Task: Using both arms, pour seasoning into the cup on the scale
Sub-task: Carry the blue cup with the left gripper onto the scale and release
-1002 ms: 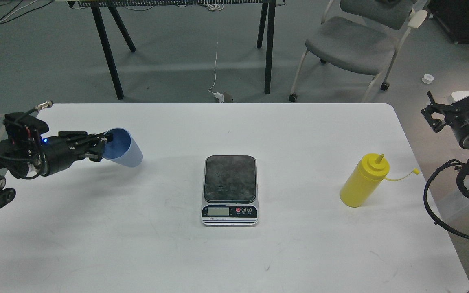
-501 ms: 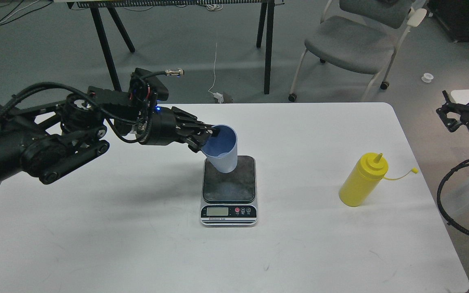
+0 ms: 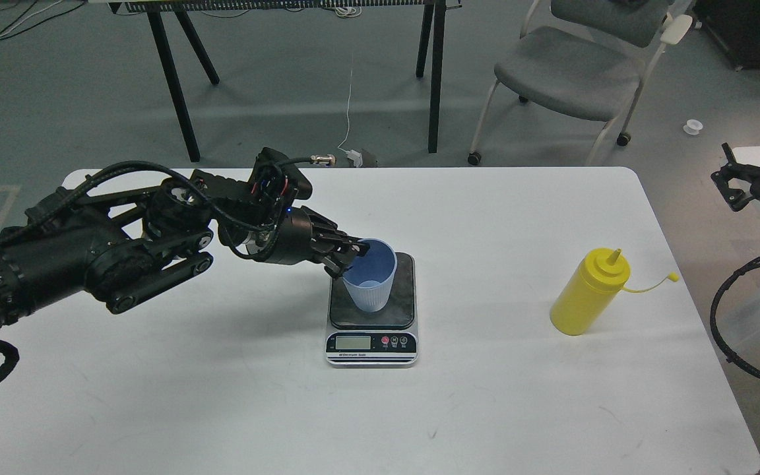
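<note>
Two fingers of our left tool (image 3: 352, 254) pinch the near-left rim of the cup (image 3: 371, 277), one finger inside the mouth and one outside, so this tool is clenched on the cup. The cup stands upright on the scale (image 3: 372, 308), over the middle of its dark plate, and its base seems to touch the plate, though we cannot be sure it bears full weight. To finish this step well, we judge that we should loosen the fingers slowly and draw them up and away from the scale without dragging the rim, since a light cup tips easily. Our left arm (image 3: 90, 254) reaches in low from the left of the scale, forearm nearly level over the tabletop (image 3: 221, 396), wrist angled slightly down. The seasoning (image 3: 590, 291) stands upright well to the right of the scale, cap off and hanging by its tether. Our right tool (image 3: 739, 181) hovers farther right, beyond the tabletop edge; it is open and holds nothing.
</note>
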{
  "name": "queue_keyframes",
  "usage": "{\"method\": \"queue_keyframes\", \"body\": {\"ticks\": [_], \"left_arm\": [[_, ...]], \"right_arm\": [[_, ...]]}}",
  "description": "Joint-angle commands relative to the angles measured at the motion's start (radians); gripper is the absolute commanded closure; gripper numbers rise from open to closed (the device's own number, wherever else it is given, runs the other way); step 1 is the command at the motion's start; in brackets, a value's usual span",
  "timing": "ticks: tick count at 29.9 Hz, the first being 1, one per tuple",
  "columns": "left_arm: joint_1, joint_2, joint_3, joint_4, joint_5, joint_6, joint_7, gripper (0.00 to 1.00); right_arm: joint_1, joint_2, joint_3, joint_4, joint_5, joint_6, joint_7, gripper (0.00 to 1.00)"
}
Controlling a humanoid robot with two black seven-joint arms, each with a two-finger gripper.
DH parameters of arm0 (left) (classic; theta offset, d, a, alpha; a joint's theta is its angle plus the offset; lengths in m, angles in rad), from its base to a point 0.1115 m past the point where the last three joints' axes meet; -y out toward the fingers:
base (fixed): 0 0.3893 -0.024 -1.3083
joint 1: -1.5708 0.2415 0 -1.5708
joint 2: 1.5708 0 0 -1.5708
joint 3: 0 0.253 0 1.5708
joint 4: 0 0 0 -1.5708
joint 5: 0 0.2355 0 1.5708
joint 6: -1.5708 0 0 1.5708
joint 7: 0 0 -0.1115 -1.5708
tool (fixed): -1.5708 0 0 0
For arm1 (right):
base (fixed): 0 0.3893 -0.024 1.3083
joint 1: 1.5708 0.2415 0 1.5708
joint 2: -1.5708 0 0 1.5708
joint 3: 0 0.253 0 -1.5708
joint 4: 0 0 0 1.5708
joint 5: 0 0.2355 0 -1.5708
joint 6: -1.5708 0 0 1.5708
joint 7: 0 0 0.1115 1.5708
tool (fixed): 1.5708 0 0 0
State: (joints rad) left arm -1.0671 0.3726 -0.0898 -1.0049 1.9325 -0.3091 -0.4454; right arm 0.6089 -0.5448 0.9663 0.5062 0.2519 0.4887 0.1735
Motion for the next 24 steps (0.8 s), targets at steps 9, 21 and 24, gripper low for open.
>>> {"method": "queue_keyframes", "body": {"ticks": [9,21,24], "left_arm": [[-0.005,-0.026,0.001,0.016,-0.001,0.001,0.001,0.83],[-0.020,-0.023,-0.022,0.012,-0.047,0.008,0.001,0.24],[-0.043,0.005,-0.031,0.012,-0.116,0.008,-0.004,0.22]], "right_arm": [[-0.001,-0.024,-0.001,0.002,0.001,0.000,0.000,0.00],[-0.003,-0.029,-0.001,0.000,0.001,0.000,0.000,0.00],[-0.005,-0.035,-0.001,0.000,0.001,0.000,0.000,0.00]]}}
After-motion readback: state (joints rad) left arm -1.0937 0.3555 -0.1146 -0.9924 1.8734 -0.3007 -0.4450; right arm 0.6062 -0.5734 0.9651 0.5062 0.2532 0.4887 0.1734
